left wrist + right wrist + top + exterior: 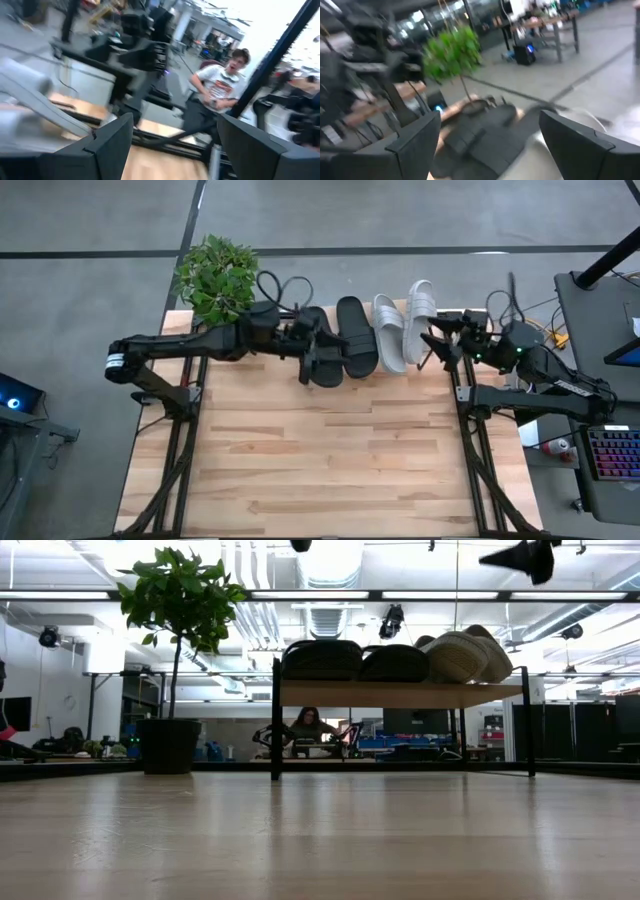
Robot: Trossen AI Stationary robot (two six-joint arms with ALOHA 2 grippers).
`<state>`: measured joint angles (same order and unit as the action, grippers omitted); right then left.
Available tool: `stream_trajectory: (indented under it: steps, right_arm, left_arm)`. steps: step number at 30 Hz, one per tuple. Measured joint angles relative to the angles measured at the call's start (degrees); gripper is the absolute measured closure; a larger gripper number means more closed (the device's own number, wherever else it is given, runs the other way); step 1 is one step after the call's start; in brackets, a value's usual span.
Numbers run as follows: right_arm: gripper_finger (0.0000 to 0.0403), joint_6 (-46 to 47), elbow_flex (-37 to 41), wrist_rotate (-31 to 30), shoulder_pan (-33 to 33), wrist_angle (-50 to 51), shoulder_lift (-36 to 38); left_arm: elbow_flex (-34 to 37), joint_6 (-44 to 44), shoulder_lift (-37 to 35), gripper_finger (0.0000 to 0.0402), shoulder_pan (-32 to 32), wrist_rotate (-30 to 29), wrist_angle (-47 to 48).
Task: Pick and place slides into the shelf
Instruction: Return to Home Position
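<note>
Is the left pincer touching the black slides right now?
Apart. The left pincer's fingers are above the low view's top edge, open air between it and the black slides.

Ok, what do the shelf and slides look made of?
Shelf: pale wooden plank top, matte; thin black legs, likely metal. Black slides: smooth, dull, moulded, probably foam or rubber. Pale slides: same moulding, faintly ribbed straps, likely the same. Left hand and right hand hover open nearby.

I'm seeing black slides (356, 335) and pale grey-white slides (388, 332) sitting on the light-wood, black-framed shelf (400, 693) beside the green plant (215, 275).
</note>
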<state>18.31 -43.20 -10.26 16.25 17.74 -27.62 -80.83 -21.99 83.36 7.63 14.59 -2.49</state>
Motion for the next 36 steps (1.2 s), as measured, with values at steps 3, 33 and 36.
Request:
stream_trajectory:
  steps: [3, 33, 36]
  right_arm:
    - [0.0074, 1.1, 0.0, 2.0, 0.0, -4.3, 0.6]
    - [0.0074, 7.8, 1.6, 7.2, -11.3, -21.4, 3.7]
    - [0.0074, 8.6, 2.1, 6.8, -12.9, -24.5, 2.4]
  left_arm:
    - [0.5, 3.5, -1.6, 0.0127, 1.4, -2.3, 0.5]
    - [0.5, 4.3, -0.9, 0.0127, 4.2, -6.0, -0.5]
    - [0.5, 3.9, -0.9, 0.0127, 3.9, -6.0, -2.0]
